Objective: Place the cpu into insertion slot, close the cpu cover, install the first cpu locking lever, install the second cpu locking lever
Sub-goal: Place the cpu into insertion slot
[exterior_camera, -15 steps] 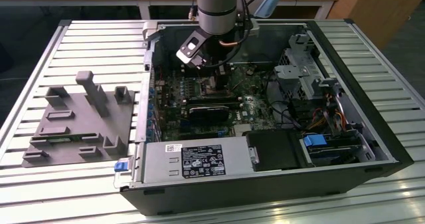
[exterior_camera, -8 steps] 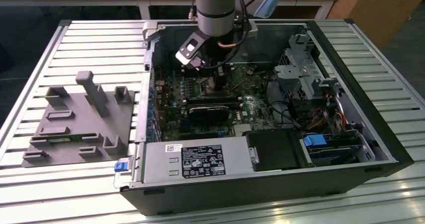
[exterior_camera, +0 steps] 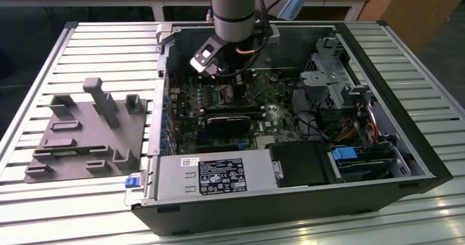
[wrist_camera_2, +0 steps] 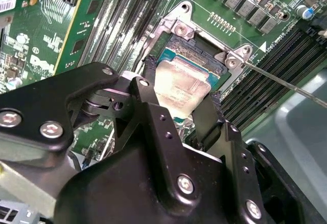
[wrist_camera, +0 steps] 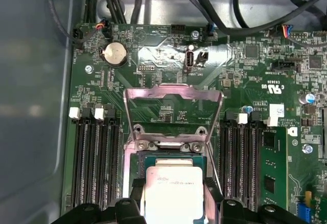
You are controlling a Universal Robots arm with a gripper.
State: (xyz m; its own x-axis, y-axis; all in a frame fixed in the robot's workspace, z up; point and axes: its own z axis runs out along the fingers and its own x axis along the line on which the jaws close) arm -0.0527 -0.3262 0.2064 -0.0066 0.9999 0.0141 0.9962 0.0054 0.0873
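Gripper [wrist_camera_2: 182, 81] clamped on cpu [wrist_camera: 173, 191], low over insertion slot [wrist_camera_2: 202, 44]; cpu cover [wrist_camera: 173, 92] flipped up, open.

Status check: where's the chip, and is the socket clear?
Gripper shut on the chip. Chip over the socket, can't tell if seated. Cover flipped open, clear of the socket.
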